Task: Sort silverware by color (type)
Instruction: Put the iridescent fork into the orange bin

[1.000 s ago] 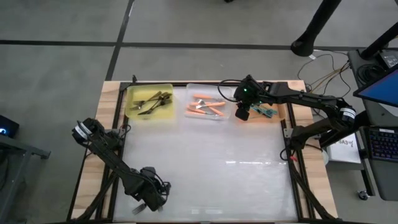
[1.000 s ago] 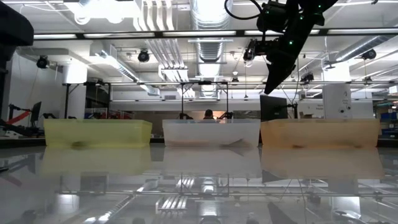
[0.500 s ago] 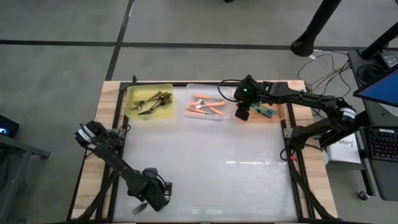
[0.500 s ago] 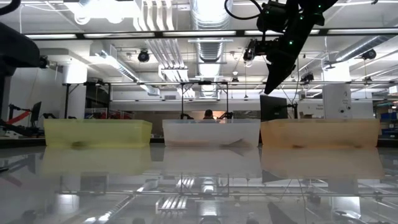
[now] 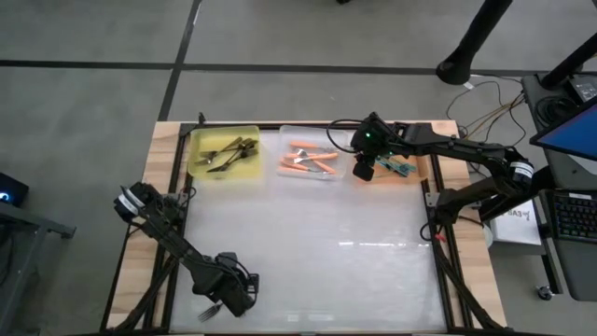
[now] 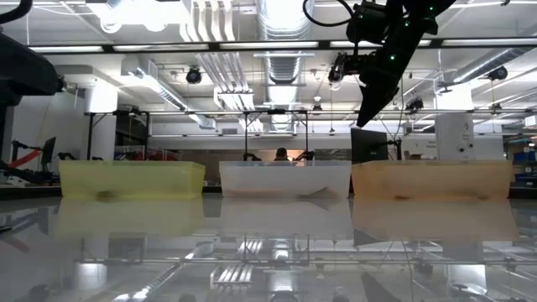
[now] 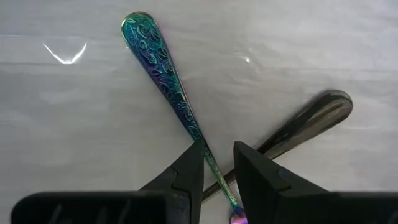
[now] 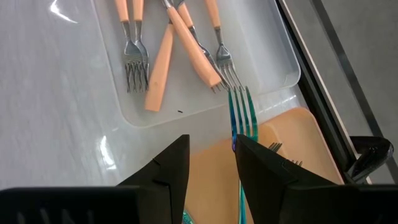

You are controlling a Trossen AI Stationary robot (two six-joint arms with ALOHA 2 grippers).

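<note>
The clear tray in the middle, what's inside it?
The clear tray holds orange-handled forks with silver tines, some crossing each other. Whether more lie beneath them cannot be seen. The right claw holds a teal fork above the orange tray beside it.

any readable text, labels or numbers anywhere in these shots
No text can be read for certain.
White sheet beside the table's right edge: printed marks, too small to read.
Yellow tray, clear tray, orange tray, teal fork: no lettering, only an embossed pattern.
</note>
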